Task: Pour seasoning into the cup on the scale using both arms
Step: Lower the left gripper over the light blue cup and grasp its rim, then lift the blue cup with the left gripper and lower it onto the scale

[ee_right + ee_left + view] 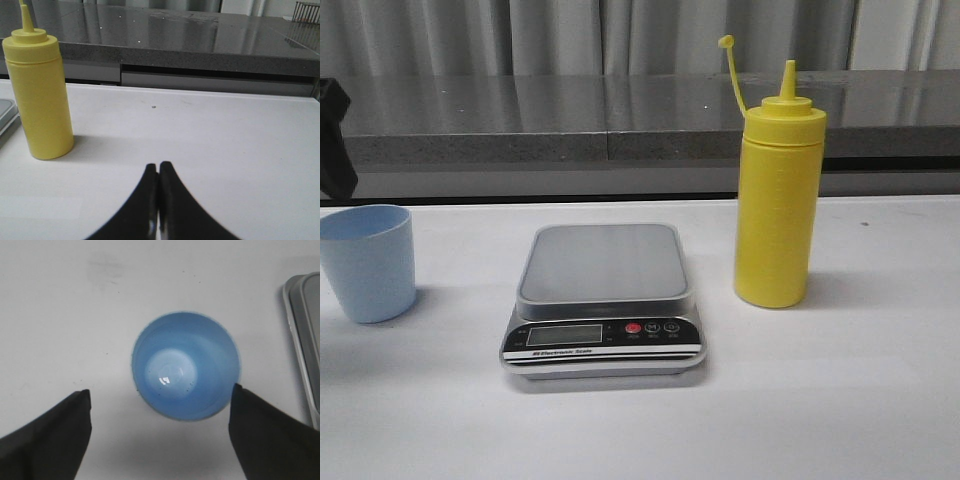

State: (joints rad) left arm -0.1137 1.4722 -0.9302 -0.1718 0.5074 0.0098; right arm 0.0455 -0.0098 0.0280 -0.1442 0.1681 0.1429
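The light blue cup [367, 262] stands upright on the white table, left of the scale [604, 300], whose silver platform is bare. From above, the cup [186, 372] looks empty, and my left gripper [161, 389] hangs open over it, one fingertip [242, 405] close by its rim, the other well apart. A bit of the left arm [335, 140] shows at the far left edge. The yellow seasoning bottle [777, 200] stands right of the scale, its tethered cap [726, 42] off the nozzle. My right gripper [159, 165] is shut on nothing, well above the table, with the bottle [39, 95] some way off.
A grey stone ledge [620, 110] runs along the table's far edge. The scale's rim [305, 340] lies close beside the cup. A wire rack [306, 10] stands on the ledge far off to the right. White tabletop [840, 400] spreads in front of the bottle.
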